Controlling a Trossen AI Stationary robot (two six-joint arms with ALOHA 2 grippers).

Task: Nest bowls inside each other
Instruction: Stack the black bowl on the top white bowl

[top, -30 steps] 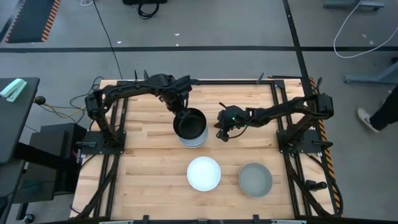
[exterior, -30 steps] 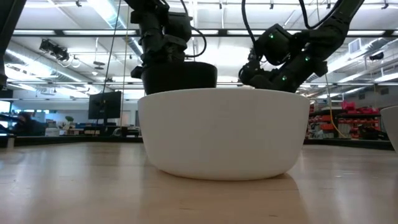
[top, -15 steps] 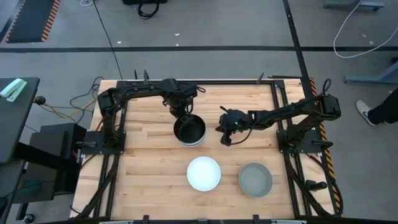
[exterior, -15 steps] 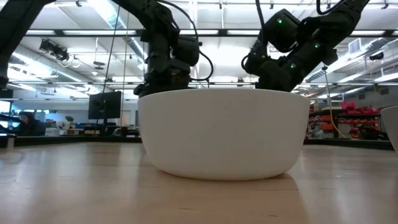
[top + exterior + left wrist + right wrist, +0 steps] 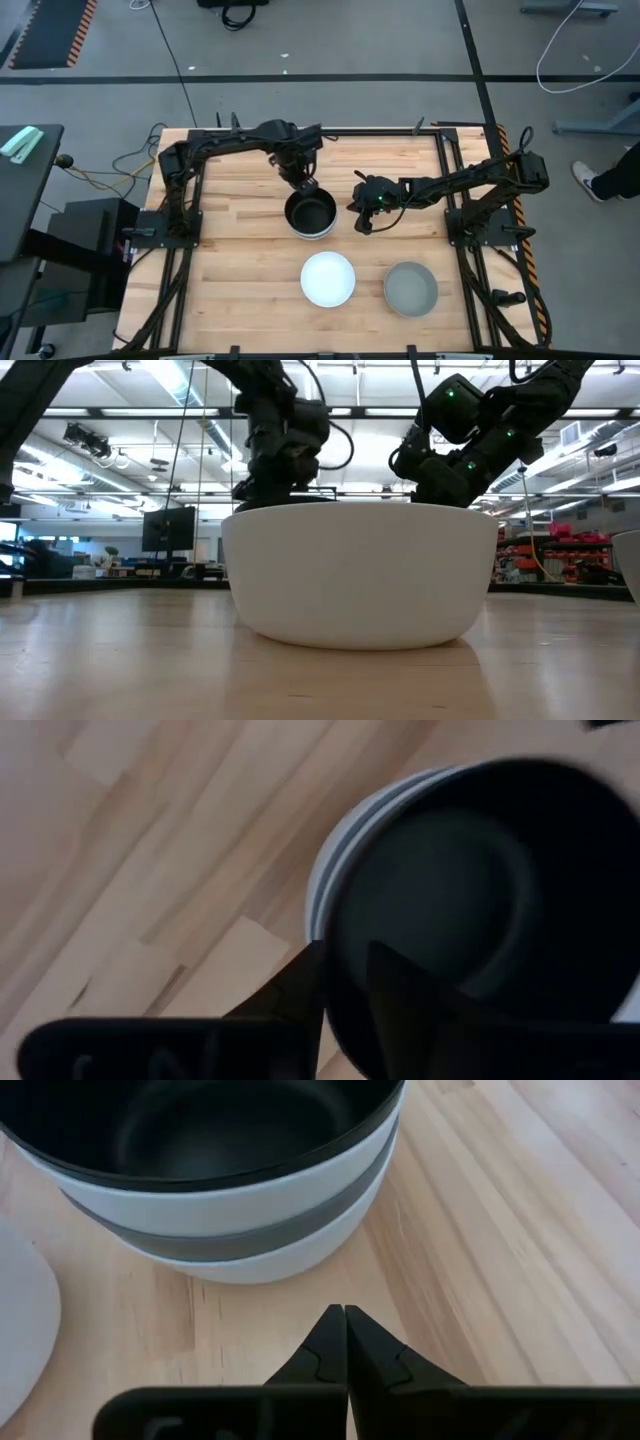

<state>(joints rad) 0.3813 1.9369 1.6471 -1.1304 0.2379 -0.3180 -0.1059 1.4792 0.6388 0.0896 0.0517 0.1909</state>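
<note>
A black bowl (image 5: 310, 213) sits nested on top of a stack made of a white bowl (image 5: 230, 1205), a dark grey bowl (image 5: 255, 1235) and a white bottom bowl (image 5: 265, 1265), mid-table. My left gripper (image 5: 345, 985) points down over the black bowl's far rim. It is open, with one finger outside the rim and one inside. My right gripper (image 5: 345, 1330) hovers shut just right of the stack, holding nothing. A single white bowl (image 5: 328, 278) and a light grey bowl (image 5: 411, 289) rest on their bases near the front edge. My left gripper's fingers (image 5: 300, 990) come from above and stand on either side of the black bowl's far rim (image 5: 335, 935). Whether either finger touches the rim I cannot tell, as the inner finger is dark against the dark bowl. The bowl rests in the stack.
Bare wooden tabletop (image 5: 230, 270) lies to the left of the bowls and behind the stack. The arms' metal frames (image 5: 170, 220) run along both side edges. In the low view the near white bowl (image 5: 360, 575) hides the stack.
My left gripper has gone down with the black bowl, which hung above the stack a second ago. The bowl now sits nested in the stack. My right gripper has risen a little beside the stack and stays shut.
</note>
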